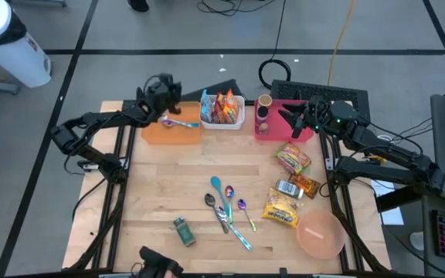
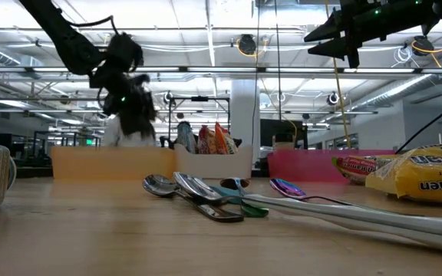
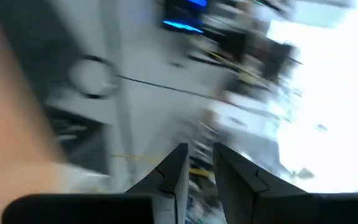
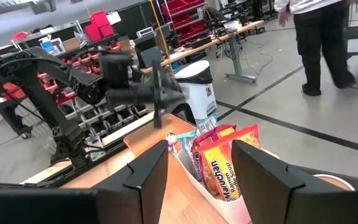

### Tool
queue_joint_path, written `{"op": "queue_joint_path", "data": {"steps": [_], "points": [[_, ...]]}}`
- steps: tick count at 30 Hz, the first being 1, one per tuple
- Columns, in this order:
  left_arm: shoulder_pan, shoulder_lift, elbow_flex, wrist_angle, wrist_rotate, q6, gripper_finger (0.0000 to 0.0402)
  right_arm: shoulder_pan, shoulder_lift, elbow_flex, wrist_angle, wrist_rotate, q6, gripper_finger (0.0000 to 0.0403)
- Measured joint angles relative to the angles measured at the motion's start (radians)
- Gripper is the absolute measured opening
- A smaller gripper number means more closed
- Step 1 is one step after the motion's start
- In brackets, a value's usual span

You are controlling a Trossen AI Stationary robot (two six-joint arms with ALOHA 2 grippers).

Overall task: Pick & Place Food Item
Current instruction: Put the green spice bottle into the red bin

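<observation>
My left pincer (image 1: 167,93) hovers over the orange bin (image 1: 170,133), nearly pressed together and empty, my right (image 1: 292,117) half spread over the pink bin (image 1: 284,131); reaching for the packets (image 1: 284,210) near right, I risk snagging the ramen.

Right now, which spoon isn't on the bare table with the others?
The teal-handled spoon lying in the orange bin, below the left pincer; the other spoons lie mid-table.

Pale wooden surface (image 1: 161,193): cluster of metal spoons with coloured handles (image 1: 226,208); small green can (image 1: 184,231), lying near them; round pink plastic bowl (image 1: 320,235), at a corner.
</observation>
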Motion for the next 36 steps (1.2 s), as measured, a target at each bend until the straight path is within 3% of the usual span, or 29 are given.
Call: {"op": "queue_joint_path", "data": {"steps": [4, 9, 12, 14, 17, 19, 25, 28, 31, 36], "points": [[-0.004, 0.0, 0.0, 0.349, 0.115, 0.286, 0.0079, 0.0, -0.001, 0.0, 0.0, -0.003, 0.03, 0.0169], [-0.024, -0.005, 0.0, 0.764, 0.45, 0.598, 0.0079, 0.0, -0.007, 0.0, 0.0, -0.028, 0.059, 0.0169], [-0.072, -0.059, 0.0, 0.903, 0.633, 0.708, 0.0079, 0.0, -0.01, 0.0, 0.0, -0.082, 0.059, 0.0169], [-0.136, -0.114, 0.0, 0.884, 0.674, 0.791, 0.0079, 0.0, -0.01, 0.0, 0.0, -0.121, 0.06, 0.0169], [-0.241, -0.209, 0.0, 0.708, 0.646, 0.93, 0.0079, 0.0, -0.01, 0.0, 0.0, -0.148, 0.06, 0.0169], [-0.313, -0.283, 0.019, 0.504, 0.605, 1.024, 0.0079, 0.0, -0.01, 0.0, 0.0, -0.161, 0.06, 0.0169], [-0.543, -0.409, 0.205, -0.352, 0.358, 1.225, 0.0078, 0.001, -0.01, 0.0, 0.0, -0.162, 0.06, 0.0169], [-0.641, -0.409, 0.313, -0.667, 0.204, 1.241, 0.0079, 0.004, -0.01, 0.0, 0.0, -0.162, 0.06, 0.0169], [-0.717, -0.391, 0.381, -0.83, 0.11, 1.211, 0.0079, 0.011, -0.01, 0.0, -0.001, -0.162, 0.06, 0.0169], [-0.804, -0.374, 0.437, -0.966, 0.077, 1.127, 0.0078, 0.039, -0.009, 0.0, -0.009, -0.163, 0.06, 0.0169]]}}
